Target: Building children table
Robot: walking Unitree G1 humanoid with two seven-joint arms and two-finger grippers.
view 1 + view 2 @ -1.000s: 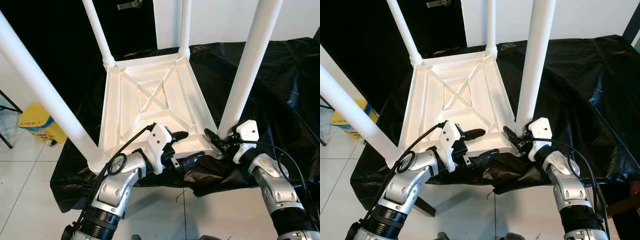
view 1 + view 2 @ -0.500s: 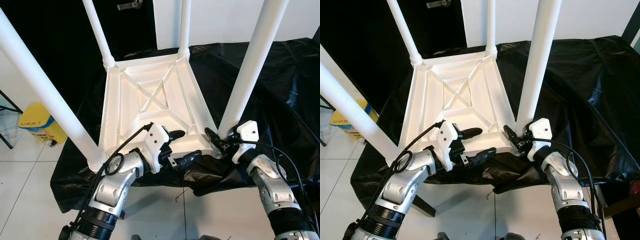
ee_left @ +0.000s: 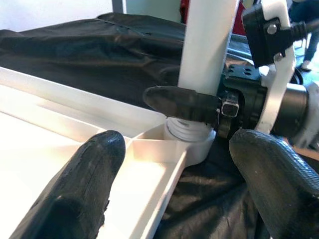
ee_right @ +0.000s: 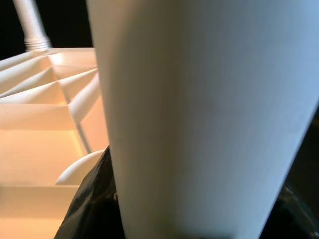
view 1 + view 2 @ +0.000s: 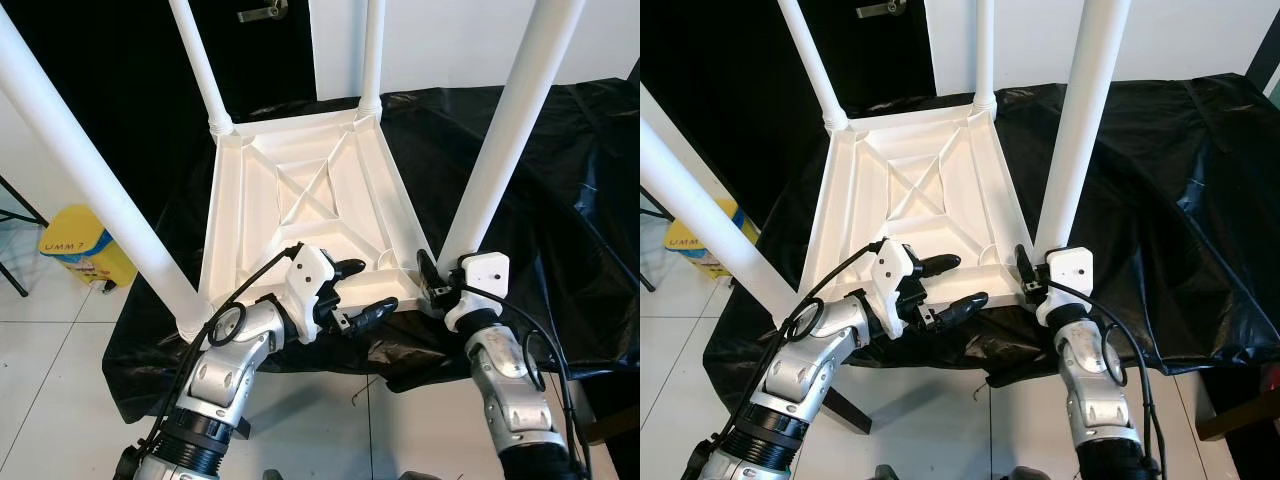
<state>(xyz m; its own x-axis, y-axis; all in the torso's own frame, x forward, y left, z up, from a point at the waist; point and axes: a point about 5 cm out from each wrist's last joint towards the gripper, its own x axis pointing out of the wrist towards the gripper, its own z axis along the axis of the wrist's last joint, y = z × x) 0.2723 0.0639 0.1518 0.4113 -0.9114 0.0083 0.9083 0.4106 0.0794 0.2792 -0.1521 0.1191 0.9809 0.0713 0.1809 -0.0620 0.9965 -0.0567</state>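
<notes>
At the near corner, the right gripper (image 5: 436, 283) squeezes the smooth, stiff table leg (image 5: 497, 150) low down; the left gripper (image 5: 358, 290) waits open.

A crinkled black plastic sheet (image 5: 560, 160) is lying spread over the raised surface and drooping over its near edge. A yellow plastic container (image 5: 85, 255) with dark lettering is standing on the white tiled floor (image 5: 50, 380) at the left. A silver metal door handle (image 5: 262, 12) is showing against the dark door behind
</notes>
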